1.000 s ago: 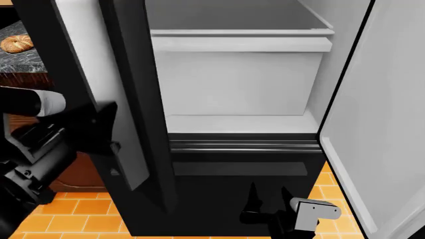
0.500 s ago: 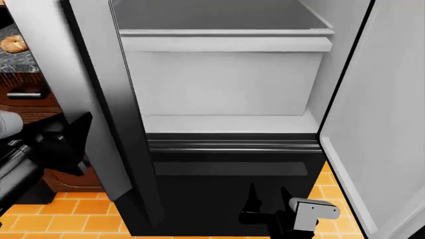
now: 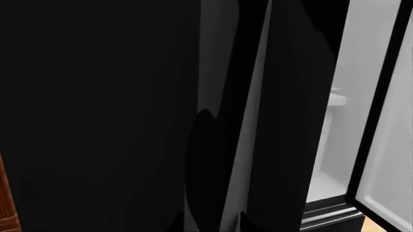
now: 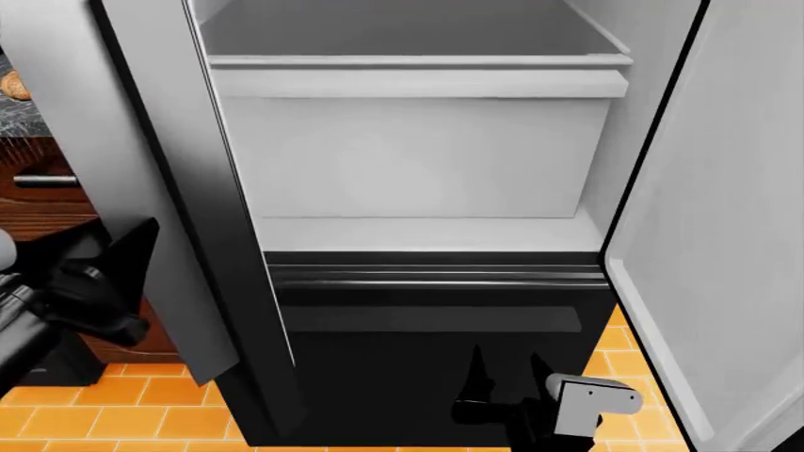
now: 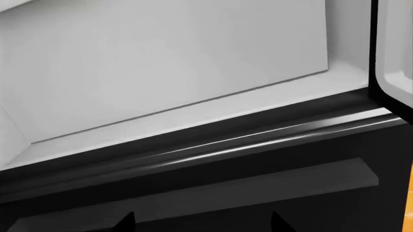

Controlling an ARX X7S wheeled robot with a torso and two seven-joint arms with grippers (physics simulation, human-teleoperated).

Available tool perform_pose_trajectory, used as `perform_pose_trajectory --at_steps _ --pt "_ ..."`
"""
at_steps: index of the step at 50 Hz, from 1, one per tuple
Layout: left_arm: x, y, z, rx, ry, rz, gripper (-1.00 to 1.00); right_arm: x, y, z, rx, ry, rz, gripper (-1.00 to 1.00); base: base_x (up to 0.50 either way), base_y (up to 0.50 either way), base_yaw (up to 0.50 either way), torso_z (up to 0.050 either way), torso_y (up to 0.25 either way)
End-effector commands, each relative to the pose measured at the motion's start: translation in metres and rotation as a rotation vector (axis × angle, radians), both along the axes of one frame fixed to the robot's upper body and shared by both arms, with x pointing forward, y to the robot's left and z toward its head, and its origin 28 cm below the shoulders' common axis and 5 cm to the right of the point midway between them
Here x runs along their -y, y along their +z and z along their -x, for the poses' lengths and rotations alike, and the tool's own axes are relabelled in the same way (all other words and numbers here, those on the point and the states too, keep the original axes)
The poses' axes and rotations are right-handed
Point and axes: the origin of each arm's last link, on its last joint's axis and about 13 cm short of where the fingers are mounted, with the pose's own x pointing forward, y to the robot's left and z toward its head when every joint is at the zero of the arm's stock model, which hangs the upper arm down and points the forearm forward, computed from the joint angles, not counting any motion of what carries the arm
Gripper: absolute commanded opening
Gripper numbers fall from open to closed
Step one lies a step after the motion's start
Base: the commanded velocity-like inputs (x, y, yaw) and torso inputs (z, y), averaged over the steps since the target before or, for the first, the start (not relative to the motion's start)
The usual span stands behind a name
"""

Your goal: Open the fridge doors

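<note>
Both fridge doors stand swung out. The left door (image 4: 151,169) shows a grey face and a black edge (image 4: 258,311); the right door (image 4: 716,245) shows its white lining. My left gripper (image 4: 132,282) sits on the left door's outer side. In the left wrist view that gripper (image 3: 210,227) has its tips narrowly apart around a bar of the door (image 3: 235,159), which I take for its handle. My right gripper (image 4: 509,372) hangs low in front of the black drawer front (image 4: 440,330), open and empty, and is seen wide apart in its own view (image 5: 201,227).
The fridge's white bin (image 4: 415,141) and shelf lie open to view. The drawer's horizontal handle (image 5: 226,145) runs just above the right gripper. A wooden cabinet (image 4: 51,202) and a marble counter with a bagel (image 4: 15,85) stand at the left. The floor is orange tile (image 4: 126,405).
The left door has swung further out to the left, and my left gripper has moved left with it. The right arm and right door have not moved.
</note>
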Motion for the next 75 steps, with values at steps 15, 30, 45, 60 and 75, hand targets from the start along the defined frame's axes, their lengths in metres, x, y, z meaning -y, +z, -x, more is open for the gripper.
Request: perform_pose_trajectory --at_steps 15,30,45,60,75 --pt "-0.004 -0.027 0.009 -0.140 -0.018 -0.012 -1.00 0.000 0.000 0.000 0.000 -0.003 0.002 1.00 0.00 0.00 0.00 0.000 0.001" --pt "-0.041 -0.097 0.044 -0.543 -0.103 -0.459 1.00 0.001 0.001 0.000 0.002 -0.018 0.007 1.00 0.00 0.00 0.00 0.000 0.000" --pt "-0.043 -0.098 0.046 -0.585 -0.103 -0.461 1.00 0.003 0.003 0.000 0.009 -0.037 0.005 1.00 0.00 0.00 0.00 0.000 0.000" --pt "-0.023 -0.090 0.048 -0.500 -0.184 -0.449 1.00 0.003 0.002 -0.001 0.005 -0.038 0.007 1.00 0.00 0.00 0.00 0.000 0.000" --pt "0.029 -0.046 0.056 -0.293 -0.307 -0.453 1.00 0.014 -0.021 -0.002 -0.204 -0.128 0.050 1.00 0.00 0.00 0.00 0.000 0.000"
